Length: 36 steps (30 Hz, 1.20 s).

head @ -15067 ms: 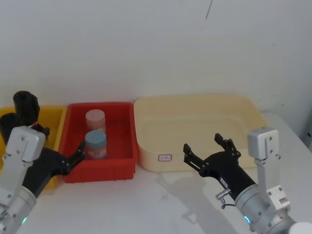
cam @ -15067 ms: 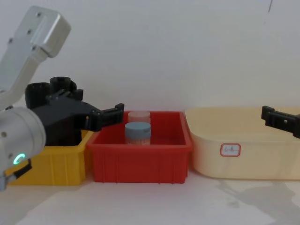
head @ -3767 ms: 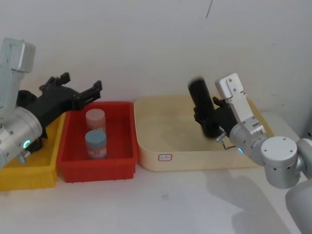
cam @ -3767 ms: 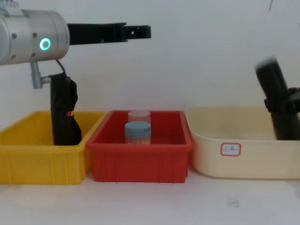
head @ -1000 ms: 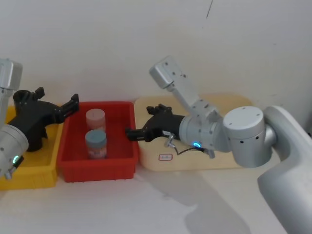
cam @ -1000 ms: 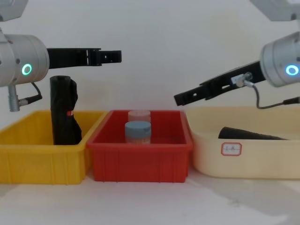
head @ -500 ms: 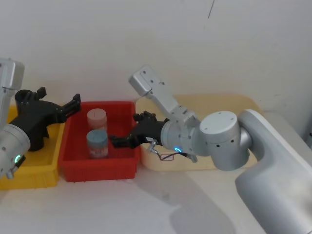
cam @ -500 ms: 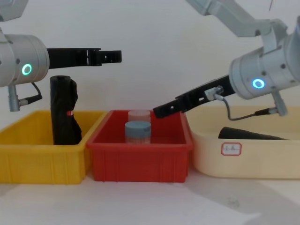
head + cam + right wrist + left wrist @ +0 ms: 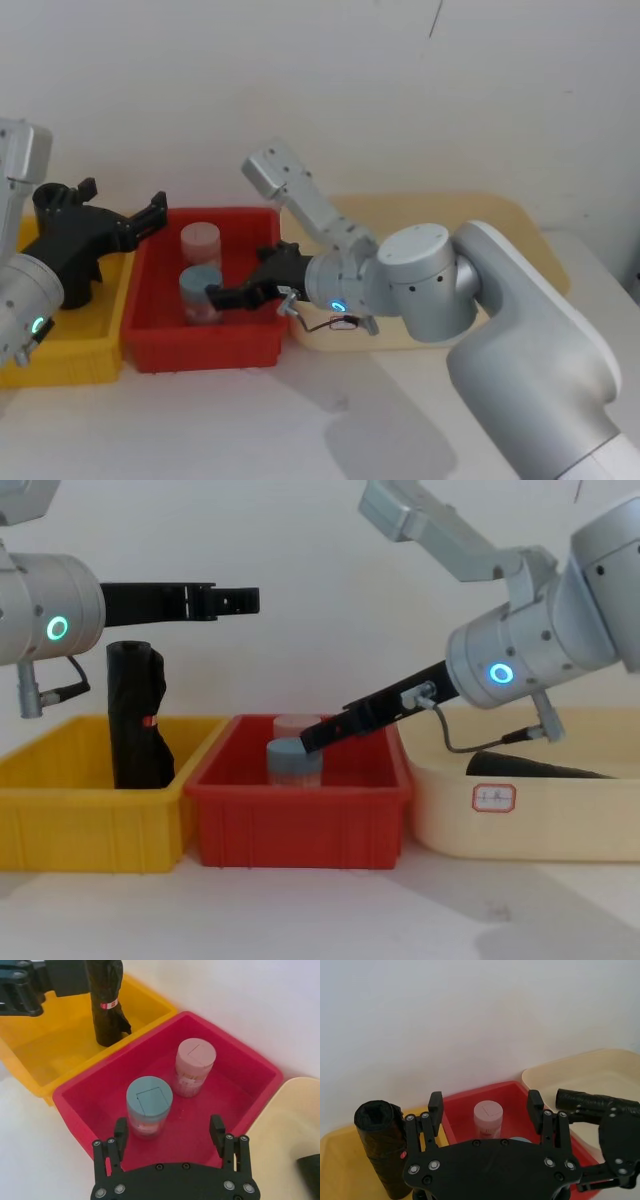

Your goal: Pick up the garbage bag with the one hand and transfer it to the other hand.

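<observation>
The garbage bag (image 9: 540, 768) lies on its side inside the cream tub (image 9: 470, 825), and no gripper touches it. Its dark end also shows in the right wrist view (image 9: 311, 1170). My right gripper (image 9: 240, 275), on the blue-ringed arm, reaches left over the red bin (image 9: 160, 340). It is open, low over the blue-lidded jar (image 9: 149, 1097), with nothing between its fingers (image 9: 120, 1129). My left gripper (image 9: 245, 600), on the green-ringed arm, hangs open and empty above the yellow bin (image 9: 90, 830).
A second black roll (image 9: 135, 715) with a red-and-white label stands upright in the yellow bin. A pink-lidded jar (image 9: 195, 1057) stands behind the blue-lidded one in the red bin. The three bins sit side by side against the white wall.
The right gripper held the bag above the cream tub earlier; the bag now lies in the tub. The right gripper has swung left and down into the red bin. The left arm stays put.
</observation>
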Each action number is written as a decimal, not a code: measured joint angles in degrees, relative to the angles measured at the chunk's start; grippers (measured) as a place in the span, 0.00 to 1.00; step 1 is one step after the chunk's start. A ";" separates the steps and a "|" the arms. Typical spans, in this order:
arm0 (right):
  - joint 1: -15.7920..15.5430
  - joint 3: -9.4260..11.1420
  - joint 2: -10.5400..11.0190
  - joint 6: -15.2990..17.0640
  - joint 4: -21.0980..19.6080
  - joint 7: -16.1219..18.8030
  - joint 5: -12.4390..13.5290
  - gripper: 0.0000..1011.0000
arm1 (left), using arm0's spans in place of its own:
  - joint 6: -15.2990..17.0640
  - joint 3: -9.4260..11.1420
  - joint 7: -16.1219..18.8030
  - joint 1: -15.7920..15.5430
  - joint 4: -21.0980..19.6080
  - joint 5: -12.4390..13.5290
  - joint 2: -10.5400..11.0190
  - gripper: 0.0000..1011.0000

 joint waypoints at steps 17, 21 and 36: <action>4.07 -0.78 -4.84 1.47 9.83 0.44 1.81 0.99 | 0.00 0.00 0.00 0.00 0.00 0.00 0.00 0.99; 4.86 -0.99 -5.57 1.25 11.52 0.43 2.02 0.99 | 0.00 0.00 0.00 0.00 0.00 0.00 0.00 0.99; 6.68 -1.13 -7.07 0.01 15.10 -0.42 2.59 0.99 | 0.00 0.00 0.00 0.00 0.00 0.00 0.00 0.99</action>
